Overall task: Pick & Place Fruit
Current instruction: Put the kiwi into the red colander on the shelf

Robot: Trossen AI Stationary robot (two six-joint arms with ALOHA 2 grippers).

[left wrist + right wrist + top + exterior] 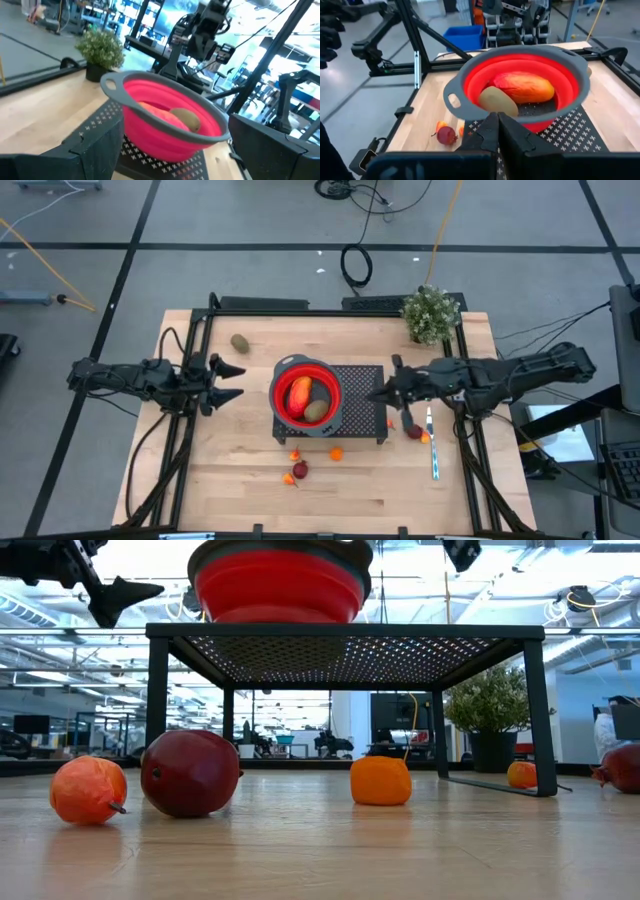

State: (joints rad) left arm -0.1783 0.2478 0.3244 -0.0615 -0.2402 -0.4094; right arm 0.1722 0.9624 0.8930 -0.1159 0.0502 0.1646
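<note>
Red bowl (305,397) with grey rim sits on the black perforated rack (362,380) at table centre. Inside it: the long red-orange-yellow fruit (299,393) and one brown oval (317,410), touching side by side. Second brown oval (240,342) lies alone on the wooden table (200,470), toward the far left of the rack.

Left arm stretches in level from the left edge, left gripper (233,382) still moving, just short of the bowl's left rim, fingers spread wide, nothing between them. In the left wrist view both dark fingers frame the bowl (170,117).

Right arm reaches in level from the right, right gripper (378,393) over the rack just right of the bowl. Right wrist view shows its fingers (510,132) pressed together, tips meeting, empty, pointed at the bowl's near rim.

Loose fruit on the table: an orange ball (335,452) and another orange piece (295,454) in front of the rack, a dark red one (299,470) just beside them, another dark red one (414,431) under the right arm near the pale-handled utensil (433,448). Potted plant (431,313) at the far right corner.
</note>
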